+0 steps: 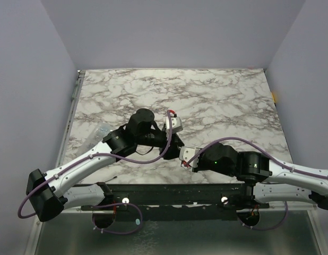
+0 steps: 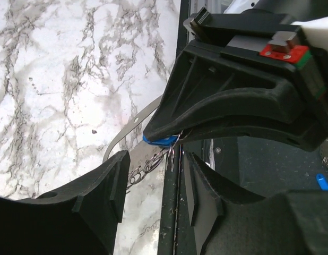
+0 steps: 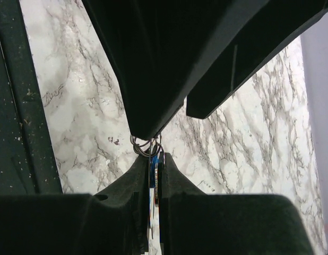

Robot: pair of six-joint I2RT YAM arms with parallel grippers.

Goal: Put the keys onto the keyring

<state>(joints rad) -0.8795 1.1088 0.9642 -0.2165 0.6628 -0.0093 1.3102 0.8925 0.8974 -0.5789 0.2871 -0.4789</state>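
My right gripper (image 3: 155, 156) is shut on the key with the blue head (image 3: 153, 162), with a thin silver piece pinched beside it. Small wire rings (image 3: 145, 143) hang at its fingertips. In the left wrist view the blue key (image 2: 160, 140) and the rings (image 2: 172, 151) show under the tip of the right gripper (image 2: 156, 134). The keyring (image 2: 127, 135), a thin pale grey loop, curves out from beneath that tip over the marble. My left gripper (image 2: 156, 194) is open and empty just short of them. In the top view both grippers meet near the table's front edge (image 1: 180, 149).
A clear plastic packet (image 1: 100, 130) lies at the table's left side. Linked wire rings (image 2: 143, 170) show between my left fingers. The black front rail (image 2: 172, 212) runs under the left gripper. Grey walls enclose the marble table (image 1: 206, 95).
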